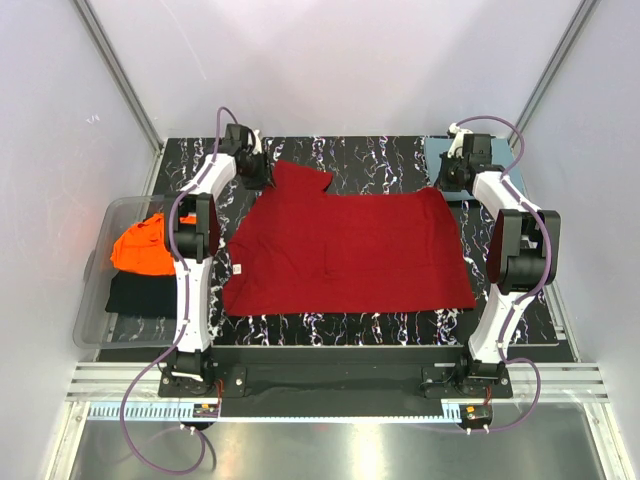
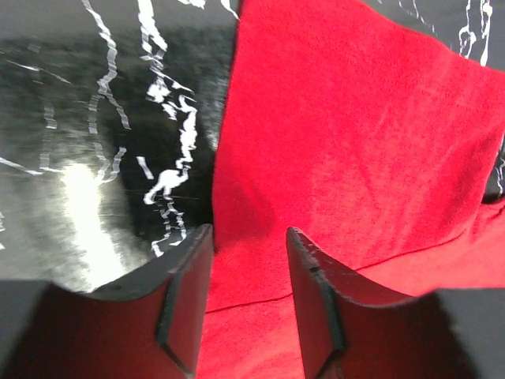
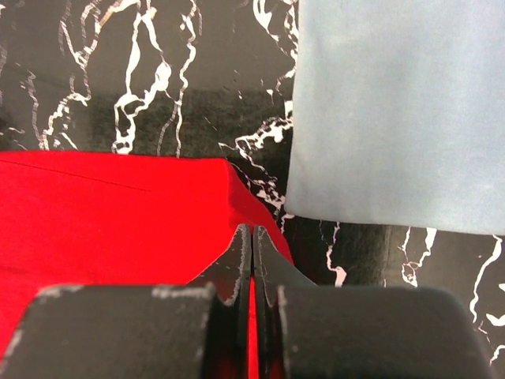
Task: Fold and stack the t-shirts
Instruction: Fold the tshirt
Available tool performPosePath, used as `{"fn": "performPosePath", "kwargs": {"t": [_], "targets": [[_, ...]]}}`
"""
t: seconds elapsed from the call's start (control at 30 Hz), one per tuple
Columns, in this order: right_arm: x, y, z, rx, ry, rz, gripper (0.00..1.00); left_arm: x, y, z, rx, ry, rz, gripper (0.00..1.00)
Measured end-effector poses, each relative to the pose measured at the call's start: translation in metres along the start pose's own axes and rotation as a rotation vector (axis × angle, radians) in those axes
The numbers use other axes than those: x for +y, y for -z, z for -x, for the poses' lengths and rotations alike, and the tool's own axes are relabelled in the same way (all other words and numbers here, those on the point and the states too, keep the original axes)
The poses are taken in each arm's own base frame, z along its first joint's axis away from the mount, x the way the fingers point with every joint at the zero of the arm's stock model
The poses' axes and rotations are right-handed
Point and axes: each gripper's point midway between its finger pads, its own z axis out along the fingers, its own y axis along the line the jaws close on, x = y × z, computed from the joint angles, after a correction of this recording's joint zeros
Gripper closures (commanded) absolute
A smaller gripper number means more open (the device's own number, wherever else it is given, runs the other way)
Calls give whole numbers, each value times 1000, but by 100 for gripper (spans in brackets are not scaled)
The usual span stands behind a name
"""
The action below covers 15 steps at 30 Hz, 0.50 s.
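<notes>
While the red shirt [image 1: 350, 250] lies spread flat on the bench [image 1: 385, 150], its long axis runs from side to side, with neck and sleeves toward the left arm and hem toward the right arm. Each arm attends one far corner: the left pincer [image 2: 248, 233] sits low at the far-left sleeve, the right pincer [image 3: 252, 229] at the far-right hem corner.

Left pincer: jaws apart, straddling the sleeve's outer edge, with red cloth under the gap; nothing is gripped.

Right pincer: jaws closed tip to tip directly over the hem corner; whether a pinch of cloth lies between them cannot be told.

The blue shirt [image 3: 394, 110] lies just beside that corner, parted from it by a strip of bare bench. The orange shirt [image 1: 140, 245] rests in a clear bin [image 1: 95, 300] off the left side, well apart from the red one.

Both arms reach forward, forearms angled inward, wrists tipped down.

Judgement: a fold along the long axis would bring the far edge toward the near edge, so the left pincer must first close on the sleeve.
</notes>
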Motion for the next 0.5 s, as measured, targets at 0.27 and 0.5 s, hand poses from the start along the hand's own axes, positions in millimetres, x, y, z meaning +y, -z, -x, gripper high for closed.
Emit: {"fn": "performPosePath", "kwargs": {"t": [0.27,0.5], "targets": [[-8,-1,-4,9,8,-42,100,-5,-7,-7,32,16,-63,94],[-17,0,-8,15,11,-86,100,-6,-6,-7,34,-11,-78,100]]}}
